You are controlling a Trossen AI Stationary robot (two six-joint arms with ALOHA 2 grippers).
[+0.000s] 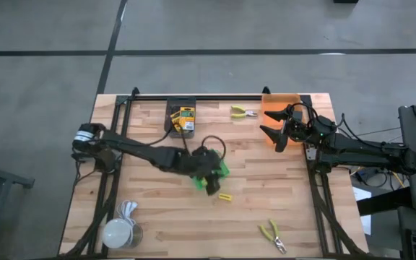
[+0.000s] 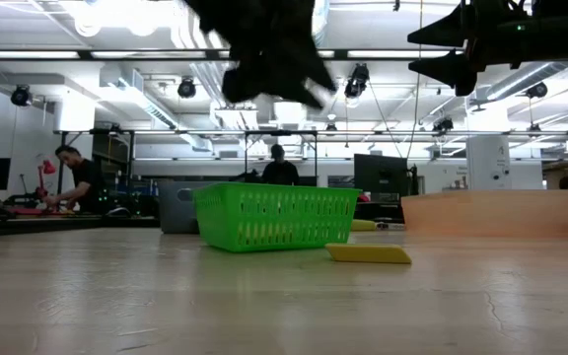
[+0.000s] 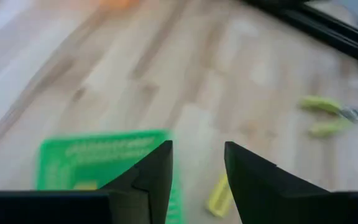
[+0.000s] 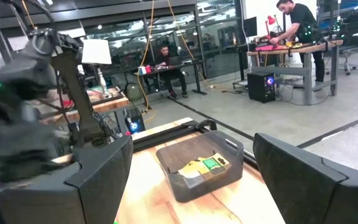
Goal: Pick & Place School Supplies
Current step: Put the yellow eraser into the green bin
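My left gripper (image 1: 209, 182) hangs open above the table's middle, over the near edge of the green bin (image 1: 222, 170). In the left wrist view its fingers (image 3: 157, 171) are empty, with the green bin (image 3: 104, 163) and a small yellow block (image 3: 219, 194) below. That block (image 1: 224, 196) lies flat on the table just nearer than the bin. My right gripper (image 1: 271, 131) is wide open and empty, raised beside the orange bin (image 1: 280, 105). A yellow-and-green crayon box (image 4: 205, 165) lies in the grey bin (image 1: 181, 115). Two yellow-handled pliers lie flat, one (image 1: 243, 112) far and one (image 1: 273, 235) near.
A white round object (image 1: 119, 231) sits at the table's near left corner. Dark frame rails run along the left, right and far edges. In the low view the green bin (image 2: 274, 217) and the yellow block (image 2: 368, 253) stand under the raised grippers. People work at desks in the room behind.
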